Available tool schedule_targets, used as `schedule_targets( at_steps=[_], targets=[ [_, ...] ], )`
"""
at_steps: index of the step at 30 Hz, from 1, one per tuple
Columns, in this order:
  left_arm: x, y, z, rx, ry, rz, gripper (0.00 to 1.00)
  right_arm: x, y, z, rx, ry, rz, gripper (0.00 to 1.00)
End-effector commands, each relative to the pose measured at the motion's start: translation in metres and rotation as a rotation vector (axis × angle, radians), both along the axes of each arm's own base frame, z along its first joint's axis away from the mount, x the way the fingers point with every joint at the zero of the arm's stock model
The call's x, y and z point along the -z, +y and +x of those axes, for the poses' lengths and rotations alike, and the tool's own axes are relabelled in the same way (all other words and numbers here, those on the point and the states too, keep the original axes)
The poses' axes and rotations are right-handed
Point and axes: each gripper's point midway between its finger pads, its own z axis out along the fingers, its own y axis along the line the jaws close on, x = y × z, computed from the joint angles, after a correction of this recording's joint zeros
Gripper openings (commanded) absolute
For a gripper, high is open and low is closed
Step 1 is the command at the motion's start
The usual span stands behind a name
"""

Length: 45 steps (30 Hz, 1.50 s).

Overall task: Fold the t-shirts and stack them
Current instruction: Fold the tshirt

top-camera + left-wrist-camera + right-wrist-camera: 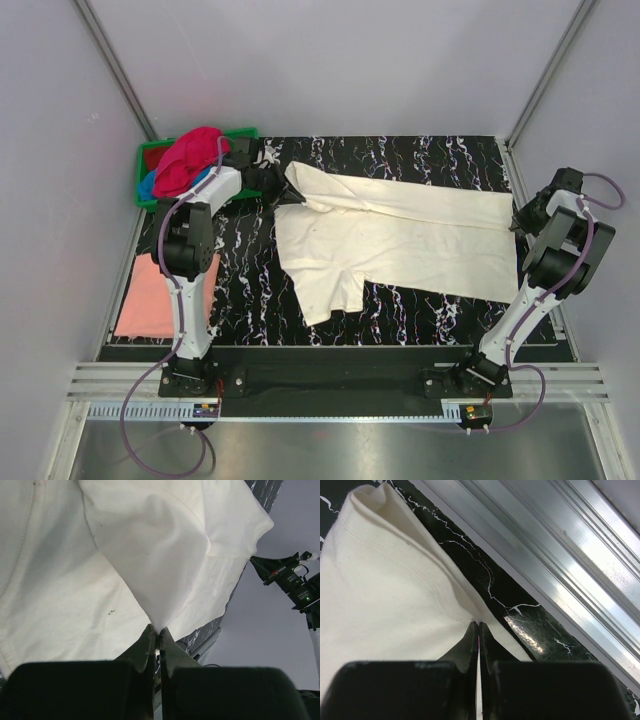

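The large cream t-shirt (400, 235) lies spread across the black marbled table, its upper part folded over. My left gripper (283, 192) is shut on the shirt's left end, and the cloth (150, 580) rises in a peak from my closed jaws (158, 630). My right gripper (518, 222) is shut on the shirt's right edge (395, 595), pinched at the fingertips (478, 625). A salmon-pink t-shirt (160, 295) lies folded flat at the table's left edge. A magenta-red t-shirt (190, 160) and a blue one (150, 185) are bunched in the crate.
A green plastic crate (150, 160) stands at the back left corner. Aluminium frame rails (560, 545) run along the table's right edge, close to my right gripper. Grey walls enclose the table on three sides.
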Motion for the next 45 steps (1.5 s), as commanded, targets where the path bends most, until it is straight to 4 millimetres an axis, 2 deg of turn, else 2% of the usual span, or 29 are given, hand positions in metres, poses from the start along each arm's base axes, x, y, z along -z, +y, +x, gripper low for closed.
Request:
schedule_targets(
  at_steps=[1, 6, 15, 25, 31, 33, 34, 37, 38, 39, 41, 42, 44, 45],
  targets=[
    [-0.031, -0.001, 0.005, 0.019, -0.098, -0.011, 0.00, -0.019, -0.027, -0.007, 0.103, -0.031, -0.053, 0.00],
    [-0.028, 0.001, 0.006, 0.009, -0.091, -0.002, 0.00, -0.016, -0.026, -0.008, 0.090, -0.020, -0.052, 0.00],
    [-0.039, 0.001, 0.005, 0.003, -0.109, -0.009, 0.00, -0.014, -0.023, -0.009, 0.079, -0.013, -0.048, 0.00],
    [-0.035, 0.002, 0.002, 0.000, -0.099, -0.008, 0.00, -0.007, -0.018, -0.011, 0.067, 0.004, -0.044, 0.00],
    [-0.027, 0.001, -0.003, 0.018, -0.073, -0.015, 0.00, -0.010, -0.024, -0.010, 0.069, 0.020, -0.062, 0.09],
    [-0.027, 0.000, -0.009, 0.034, -0.066, -0.020, 0.02, -0.017, -0.027, -0.009, 0.079, 0.027, -0.077, 0.21],
    [-0.030, -0.002, -0.012, 0.044, -0.076, -0.026, 0.03, -0.020, -0.028, -0.009, 0.084, 0.027, -0.079, 0.23],
    [-0.039, -0.002, -0.025, 0.076, -0.132, -0.014, 0.21, -0.040, -0.029, 0.000, 0.086, 0.020, -0.124, 0.27],
    [-0.042, 0.001, -0.029, 0.080, -0.154, 0.011, 0.30, -0.051, -0.029, 0.007, 0.082, 0.007, -0.149, 0.30],
    [-0.051, 0.007, -0.034, 0.090, -0.235, 0.053, 0.44, -0.058, -0.020, 0.012, 0.065, 0.006, -0.167, 0.31],
    [-0.060, 0.019, -0.033, 0.083, -0.320, 0.126, 0.54, -0.070, -0.007, 0.026, 0.041, -0.031, -0.170, 0.33],
    [-0.069, 0.032, -0.023, 0.061, -0.391, 0.194, 0.65, -0.074, 0.015, 0.038, -0.008, -0.049, -0.161, 0.34],
    [-0.080, 0.048, -0.006, 0.026, -0.438, 0.228, 0.70, -0.078, 0.042, 0.056, -0.048, -0.079, -0.132, 0.36],
    [-0.090, 0.054, 0.010, 0.012, -0.477, 0.238, 0.71, -0.074, 0.068, 0.068, -0.099, -0.090, -0.101, 0.36]
  ],
)
